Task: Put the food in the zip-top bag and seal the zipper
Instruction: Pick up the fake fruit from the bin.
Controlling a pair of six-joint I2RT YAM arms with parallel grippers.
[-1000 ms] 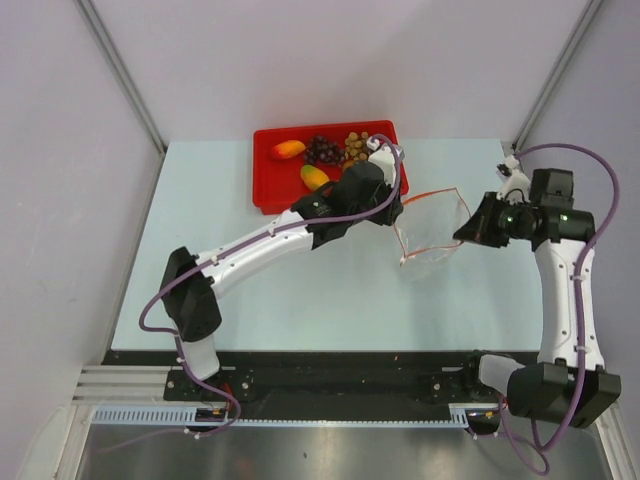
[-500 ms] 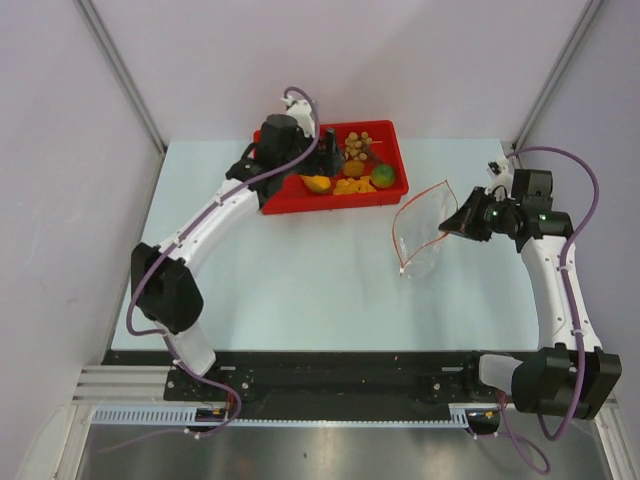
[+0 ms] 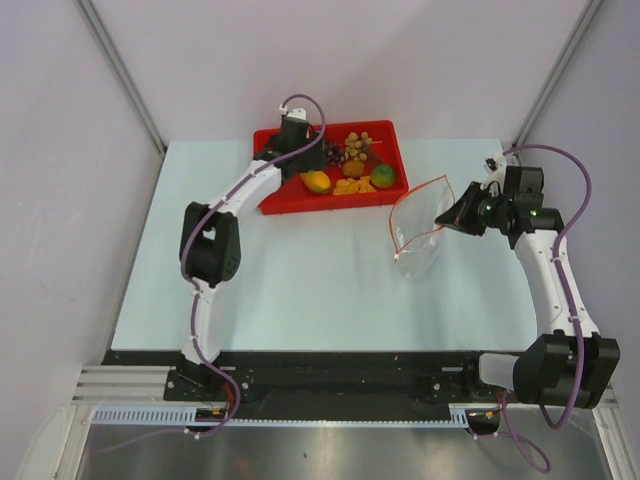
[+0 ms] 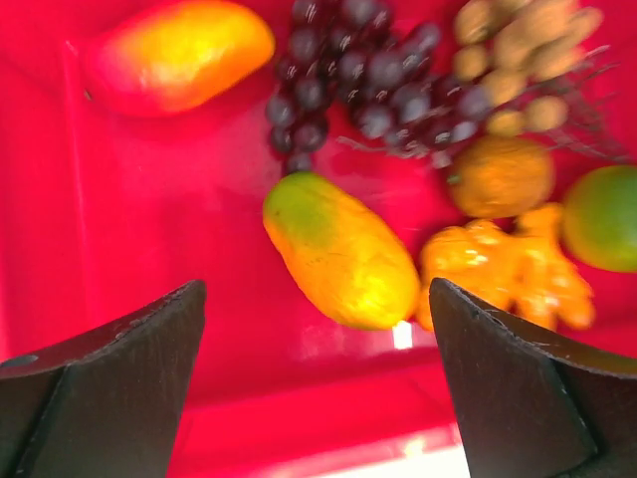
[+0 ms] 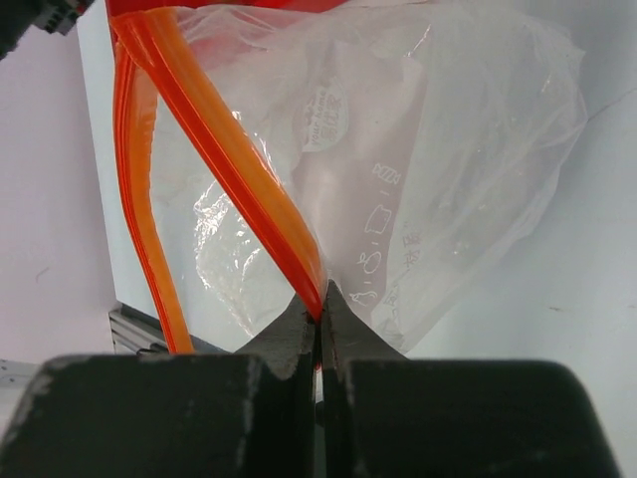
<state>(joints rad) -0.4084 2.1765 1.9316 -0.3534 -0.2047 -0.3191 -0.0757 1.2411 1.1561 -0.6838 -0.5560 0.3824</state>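
Note:
The food lies in a red tray (image 3: 330, 201): a yellow-green mango (image 4: 338, 249), a red-orange mango (image 4: 179, 55), dark grapes (image 4: 358, 75), a tan ball cluster (image 4: 518, 50), orange chunks (image 4: 508, 274) and a round green fruit (image 4: 602, 217). My left gripper (image 4: 317, 299) hangs open over the tray's left part (image 3: 300, 160), the yellow-green mango between and beyond its fingers, untouched. The clear zip-top bag (image 3: 420, 235) is held up to the right, mouth gaping. My right gripper (image 5: 320, 309) is shut on the bag's red-orange zipper (image 5: 229, 139) at the right end of the mouth (image 3: 450, 213).
The tray sits at the table's (image 3: 300, 270) far edge, its floor under my left fingers (image 4: 119, 378). Grey walls close in the back and sides. The bag's lower part rests on the table right of centre.
My left arm has swung from the bag's mouth back to the tray and its gripper has opened wide. My right gripper has shifted slightly up and left, still pinching the zipper.

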